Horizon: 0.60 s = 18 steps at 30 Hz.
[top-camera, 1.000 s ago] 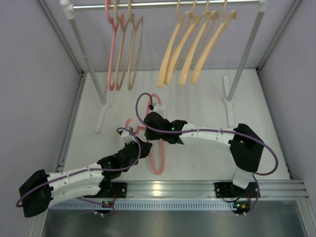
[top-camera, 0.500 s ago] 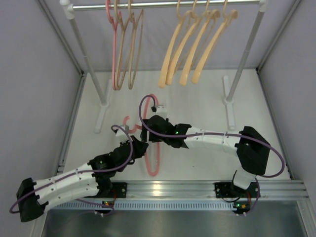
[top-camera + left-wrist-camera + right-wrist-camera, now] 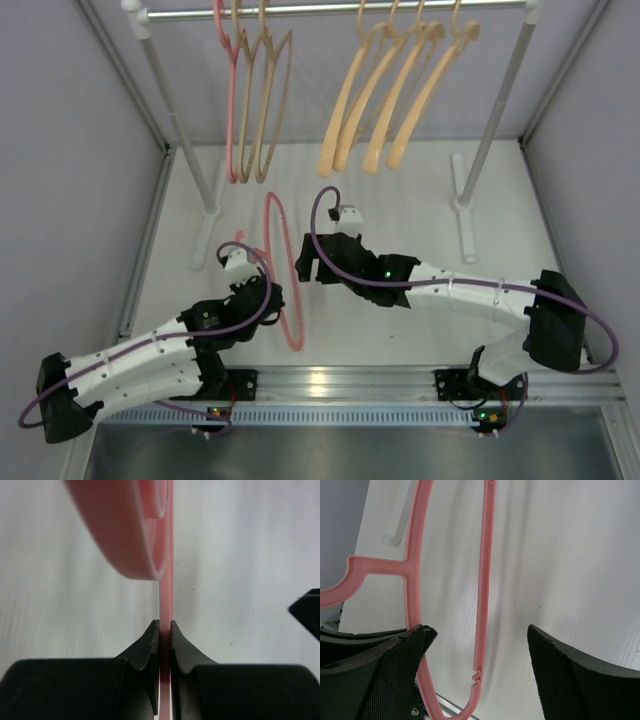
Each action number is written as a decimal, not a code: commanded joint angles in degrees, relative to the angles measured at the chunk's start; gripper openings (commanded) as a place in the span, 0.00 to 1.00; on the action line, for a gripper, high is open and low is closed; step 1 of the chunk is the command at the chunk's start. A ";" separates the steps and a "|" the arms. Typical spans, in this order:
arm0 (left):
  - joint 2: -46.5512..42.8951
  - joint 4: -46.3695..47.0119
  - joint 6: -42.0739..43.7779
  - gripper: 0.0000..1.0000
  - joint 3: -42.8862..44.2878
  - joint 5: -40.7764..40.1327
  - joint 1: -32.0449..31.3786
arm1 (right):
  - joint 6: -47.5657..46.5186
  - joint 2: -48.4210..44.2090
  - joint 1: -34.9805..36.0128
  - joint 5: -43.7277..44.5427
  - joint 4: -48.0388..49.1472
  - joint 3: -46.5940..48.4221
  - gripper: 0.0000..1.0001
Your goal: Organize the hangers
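Observation:
One pink hanger (image 3: 283, 290) is pinched on edge in my left gripper (image 3: 268, 296), above the white table. In the left wrist view its thin bar (image 3: 166, 580) runs straight up from between the shut jaws of the left gripper (image 3: 165, 625). My right gripper (image 3: 305, 262) stands just right of it, open. In the right wrist view the hanger (image 3: 413, 580) shows between the wide-apart fingers of the right gripper (image 3: 476, 627), and its straight bar touches neither. On the rail (image 3: 330, 10) hang a pink hanger (image 3: 230, 100), two beige ones (image 3: 262, 100) and several peach ones (image 3: 385, 100).
The rail rests on two white posts (image 3: 175, 120) (image 3: 500, 110) with feet on the table (image 3: 205, 240) (image 3: 465, 215). Grey walls close in on both sides. An aluminium beam (image 3: 400, 378) runs along the near edge by the arm bases.
My right gripper opened, let go of the pink hanger and drew back to the right. The left gripper kept hold and carried the hanger a little left.

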 commanded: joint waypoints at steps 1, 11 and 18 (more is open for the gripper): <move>-0.11 -3.88 -1.73 0.00 1.82 -4.85 0.20 | -0.73 -3.75 0.84 2.82 -0.26 -1.44 0.80; -2.31 -11.72 6.32 0.00 12.19 -10.77 10.54 | 1.65 -11.22 2.16 4.49 -0.35 -11.28 0.80; -3.11 1.02 21.37 0.00 13.16 9.42 32.61 | 2.26 -15.53 2.77 6.60 -2.54 -14.19 0.80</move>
